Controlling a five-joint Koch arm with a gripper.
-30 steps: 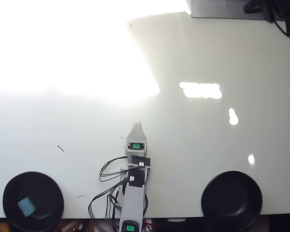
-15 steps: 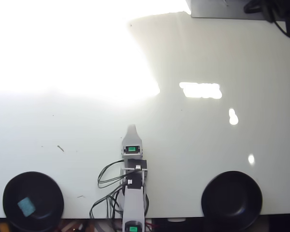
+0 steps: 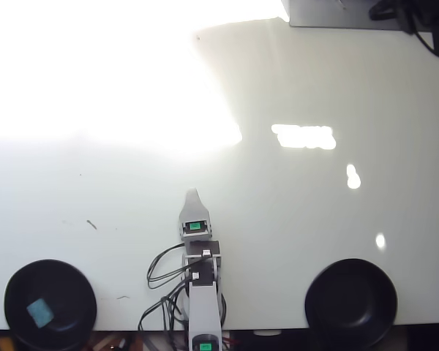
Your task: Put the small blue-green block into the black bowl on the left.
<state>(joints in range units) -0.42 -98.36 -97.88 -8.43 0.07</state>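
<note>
Overhead view: small blue-green block (image 3: 39, 312) is seen lying inside the black bowl (image 3: 50, 272) at lower left. Gripper (image 3: 192, 194) is held over bare white desk (image 3: 300, 212), nothing grasped; only one tip shown, so clenched or released cannot be told.

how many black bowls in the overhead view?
2. One black bowl at bottom left, holding the small blue-green block; the other black bowl at bottom right, looking empty. Glare washes out the upper left, so anything there is hidden.
</note>
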